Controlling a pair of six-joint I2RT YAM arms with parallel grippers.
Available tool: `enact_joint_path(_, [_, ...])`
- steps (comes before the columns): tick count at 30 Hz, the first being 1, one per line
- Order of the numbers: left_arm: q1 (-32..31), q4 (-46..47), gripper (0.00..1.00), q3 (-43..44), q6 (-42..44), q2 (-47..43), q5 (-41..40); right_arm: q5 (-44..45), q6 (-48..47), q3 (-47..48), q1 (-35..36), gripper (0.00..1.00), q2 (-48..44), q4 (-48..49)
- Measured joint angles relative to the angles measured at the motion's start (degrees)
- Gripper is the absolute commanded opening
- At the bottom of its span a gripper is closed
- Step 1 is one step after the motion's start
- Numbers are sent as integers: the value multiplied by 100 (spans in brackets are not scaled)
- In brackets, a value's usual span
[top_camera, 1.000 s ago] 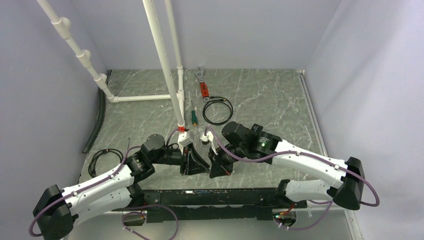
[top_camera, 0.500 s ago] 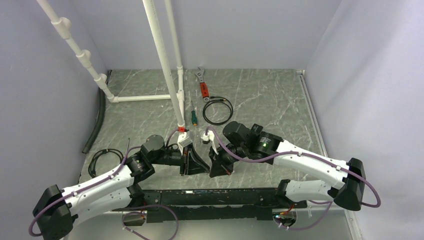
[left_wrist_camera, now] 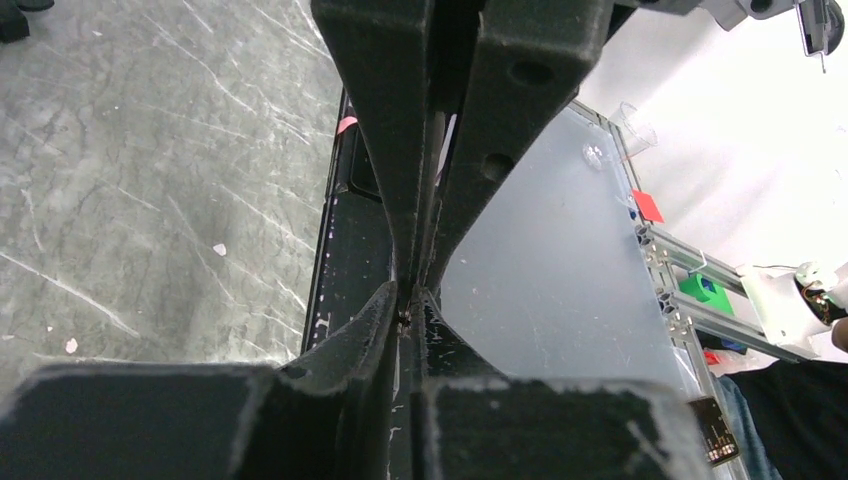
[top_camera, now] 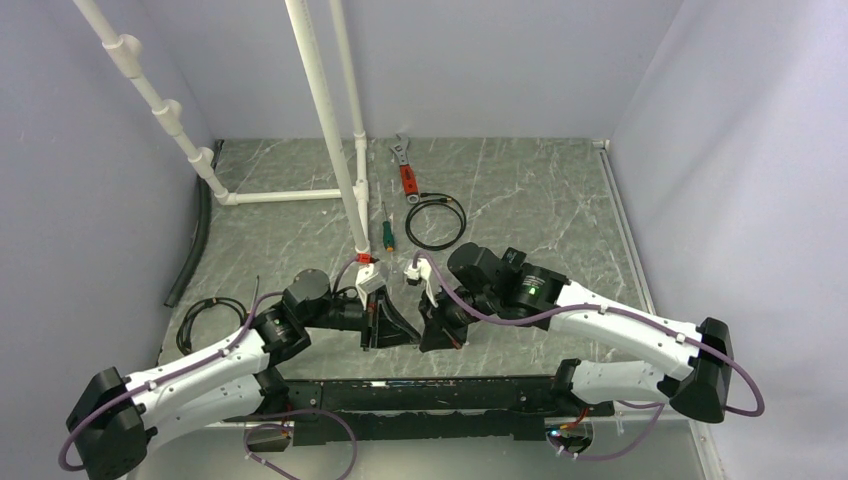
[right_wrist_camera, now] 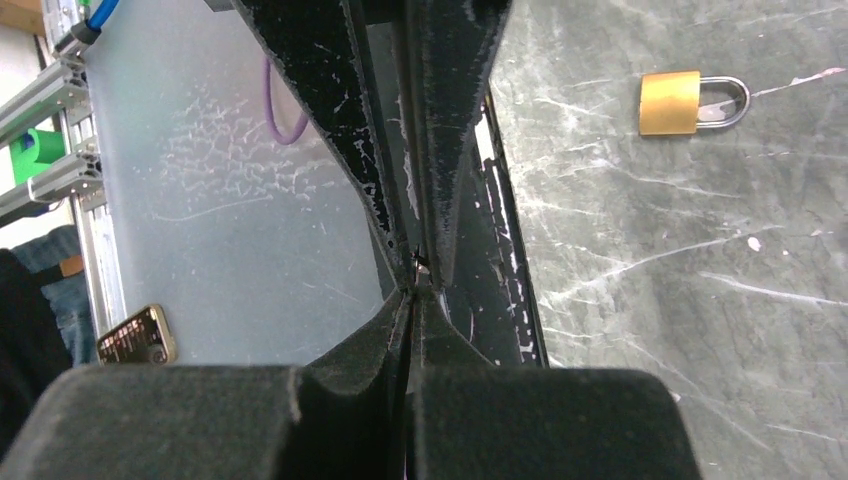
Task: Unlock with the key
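right hand [right_wrist_camera: 412,298] shifted slightly

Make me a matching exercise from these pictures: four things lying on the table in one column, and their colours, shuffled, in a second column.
Things
1. padlock
2. wrench
3. screwdriver
4. coiled cable

Colours
A. green handle
B. brass body
C. red handle
D. black all over

Pairs: 1-B, 2-C, 3-A, 4-D
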Motion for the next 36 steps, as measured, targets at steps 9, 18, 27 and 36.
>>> enact_joint_path(9, [0,-70,0,0,-83,-181,-129,114,76,0,-2,13,-118,74])
enact_joint_path(18, [-7,-807,0,-11,-101,-684,-909,256,212,11,-44,73,-245,291])
enact_joint_path(27, [-7,-1394,0,-13,-105,-1386,-1620,1458,640,11,-173,90,-640,291])
enact_joint_path(36, [-15,-3191,0,763,-219,-1967,-2997,2942,1967,17,-929,100,-588,195])
